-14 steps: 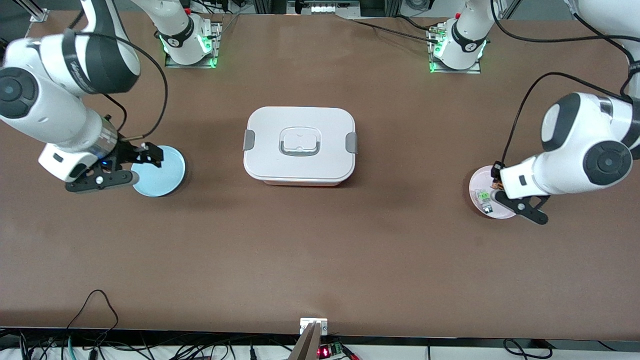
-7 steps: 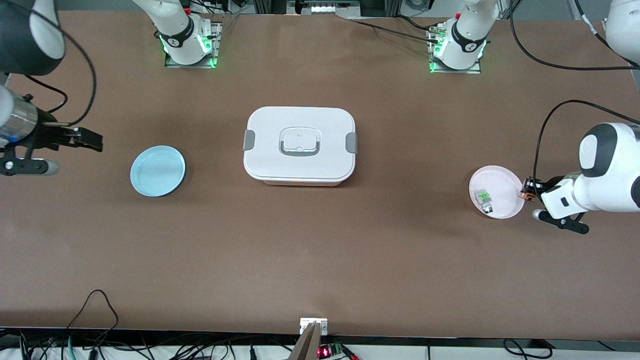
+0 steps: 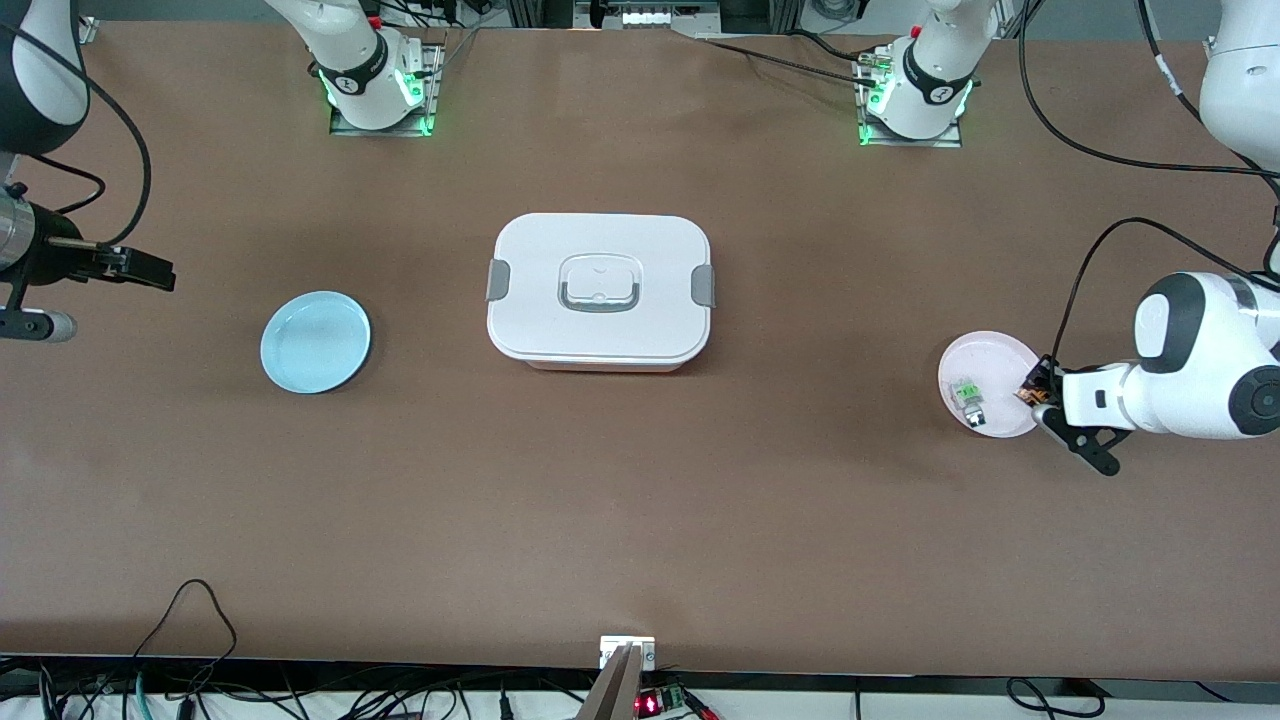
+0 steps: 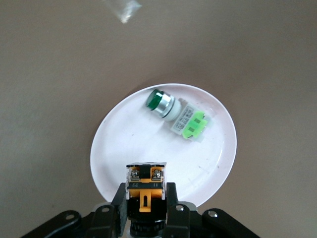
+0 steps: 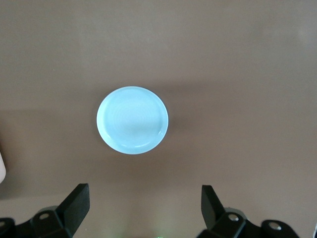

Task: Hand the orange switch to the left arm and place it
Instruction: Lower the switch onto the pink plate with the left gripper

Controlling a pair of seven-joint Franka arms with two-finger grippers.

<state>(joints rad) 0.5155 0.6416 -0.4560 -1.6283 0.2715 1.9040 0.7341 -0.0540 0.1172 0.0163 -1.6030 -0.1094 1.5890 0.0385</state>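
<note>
A: What has changed at the left end effector (image 4: 146,210)?
B: Still pinching the orange switch (image 4: 145,186), it has drifted back over the pink plate's (image 3: 985,347) rim.
A: And the right end effector (image 5: 144,202)?
B: Spread, it has edged farther from the blue plate (image 3: 315,341); box (image 3: 600,291) unmoved.

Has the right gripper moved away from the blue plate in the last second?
Yes. The right gripper, open, was over the blue plate's rim a second ago; now it hangs over bare table toward the right arm's end, clear of the plate.
</note>
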